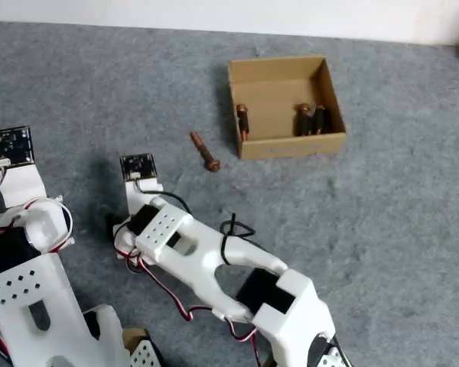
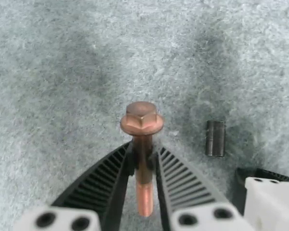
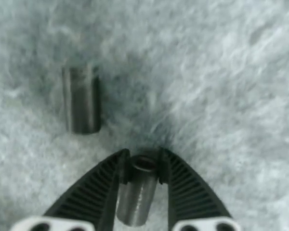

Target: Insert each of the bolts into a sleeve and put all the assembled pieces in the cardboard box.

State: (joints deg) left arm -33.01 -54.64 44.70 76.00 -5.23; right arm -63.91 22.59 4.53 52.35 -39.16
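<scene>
Left wrist view is showing the left gripper [image 2: 143, 150] clamping tight round the shank of a copper bolt [image 2: 141, 120], the hex head sticking out past the fingertips. The right gripper [image 3: 143, 156] is opening around a dark sleeve [image 3: 137, 192], open end outward — with a spare sleeve [image 3: 81, 99] lying on the grey carpet [image 1: 382, 229] just beside. Far right, the cardboard box [image 1: 291, 147] is holding three assembled pieces [image 1: 302, 118], and a loose bolt [image 1: 205, 151] is lying just left of it.
</scene>
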